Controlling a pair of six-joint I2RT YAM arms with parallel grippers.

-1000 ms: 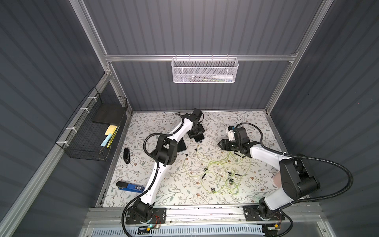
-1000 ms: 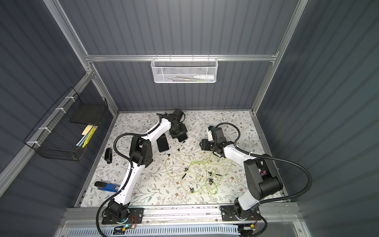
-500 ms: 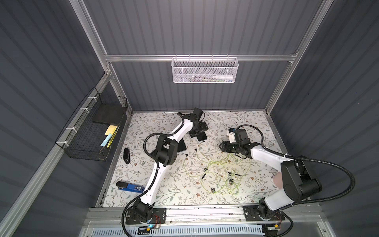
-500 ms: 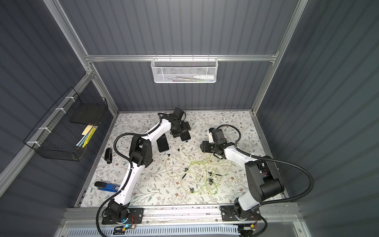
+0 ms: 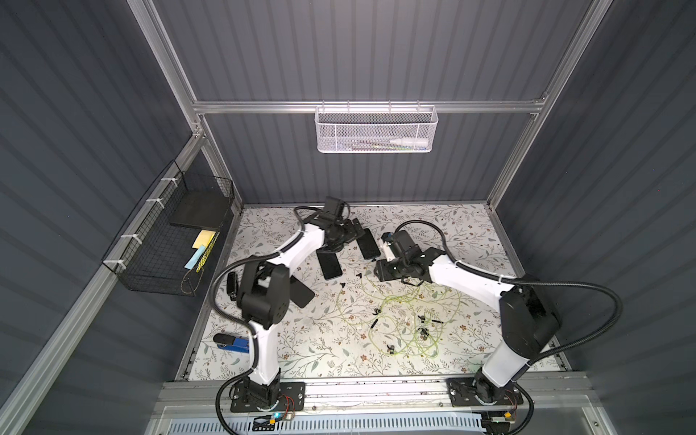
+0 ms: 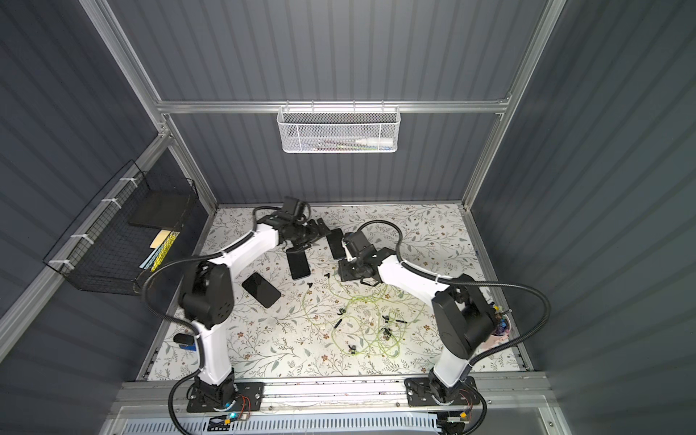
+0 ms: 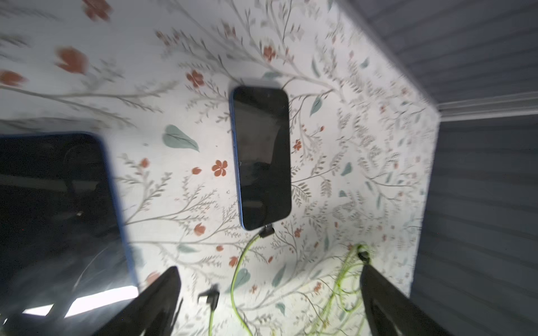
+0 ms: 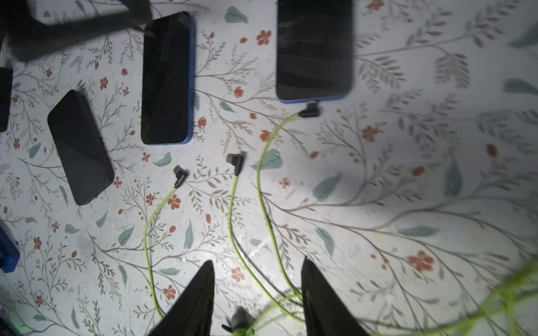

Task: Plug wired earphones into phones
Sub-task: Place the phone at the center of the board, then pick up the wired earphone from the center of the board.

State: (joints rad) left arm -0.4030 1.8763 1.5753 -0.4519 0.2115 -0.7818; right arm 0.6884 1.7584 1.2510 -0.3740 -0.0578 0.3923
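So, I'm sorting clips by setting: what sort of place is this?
Likely a lab robot test cell: dark grey ribbed wall panels, a bare aluminium frame, and two white-and-black robot arms bolted to a metal front rail.

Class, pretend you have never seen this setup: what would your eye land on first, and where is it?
First, the tangle of yellow-green cords on the floral table, beside the right arm. Then three black phones lying flat farther back, towards the left arm. One cord's plug meets the end of one phone.
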